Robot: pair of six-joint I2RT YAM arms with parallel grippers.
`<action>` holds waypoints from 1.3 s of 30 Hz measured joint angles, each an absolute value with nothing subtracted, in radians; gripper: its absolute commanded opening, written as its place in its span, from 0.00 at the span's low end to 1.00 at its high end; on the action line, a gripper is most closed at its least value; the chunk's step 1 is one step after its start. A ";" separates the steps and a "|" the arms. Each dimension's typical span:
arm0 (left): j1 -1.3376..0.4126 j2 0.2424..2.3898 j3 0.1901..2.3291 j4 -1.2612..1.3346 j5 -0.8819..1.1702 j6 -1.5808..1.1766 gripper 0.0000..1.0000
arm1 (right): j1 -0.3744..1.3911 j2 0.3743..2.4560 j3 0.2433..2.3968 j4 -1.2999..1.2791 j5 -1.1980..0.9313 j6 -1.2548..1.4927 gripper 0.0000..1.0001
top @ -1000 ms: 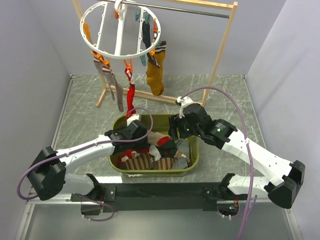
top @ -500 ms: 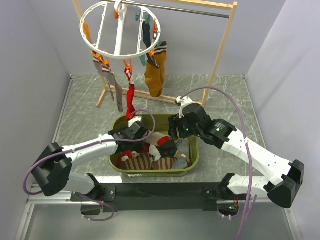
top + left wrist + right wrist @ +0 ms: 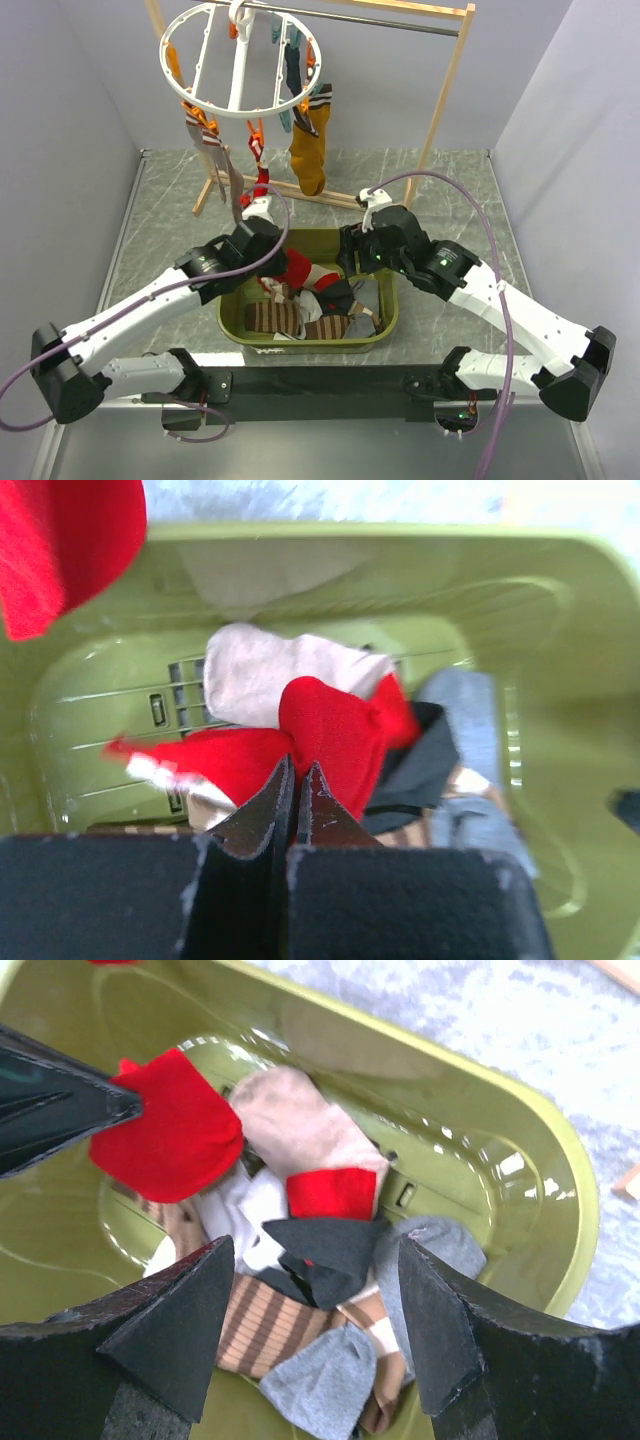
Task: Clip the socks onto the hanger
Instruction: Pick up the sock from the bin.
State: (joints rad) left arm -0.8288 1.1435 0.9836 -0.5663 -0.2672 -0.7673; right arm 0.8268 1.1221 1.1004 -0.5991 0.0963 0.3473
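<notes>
- We take this for a robotics lab test cell, not a home. Plain pale panels (image 3: 60, 150) wall in the table on the left, back and right.
- Two white robot arms, the left arm (image 3: 130, 312) and the right arm (image 3: 510, 305), are fixed to a black mounting bar (image 3: 330, 380) at the near edge. Purple cables (image 3: 440, 185) loop loosely off them.
- On the marbled grey tabletop (image 3: 170, 220) we see laundry props set out as on a stage. A small wooden rack (image 3: 445, 100) holds a white ring hanger (image 3: 240, 70), and a green tub (image 3: 392, 300) is heaped with socks (image 3: 275, 318).
</notes>
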 measured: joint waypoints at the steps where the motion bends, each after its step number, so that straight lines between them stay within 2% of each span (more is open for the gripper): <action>1: -0.829 1.130 1.000 -0.574 -0.267 -0.768 0.01 | 0.827 1.116 1.100 -0.591 0.096 0.347 0.73; 16: -0.962 1.080 1.134 -0.583 -0.266 -0.759 0.01 | 0.827 0.983 1.078 -0.502 0.086 0.398 0.73; 25: -1.022 1.212 1.212 -0.511 -0.295 -0.709 0.01 | 0.827 0.959 1.093 -0.616 0.224 0.481 0.74; 32: -1.023 1.224 1.265 -0.415 -0.282 -0.607 0.01 | 0.817 0.929 1.126 -0.719 0.290 0.563 0.78; 39: -1.023 1.215 1.276 -0.327 -0.264 -0.540 0.00 | 0.756 0.945 1.257 -0.774 0.235 0.650 0.78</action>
State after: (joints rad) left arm -1.0225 1.2152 1.2762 -0.3267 -0.2638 -0.5400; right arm 0.7563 0.9447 1.2568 -0.7742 0.2348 0.6502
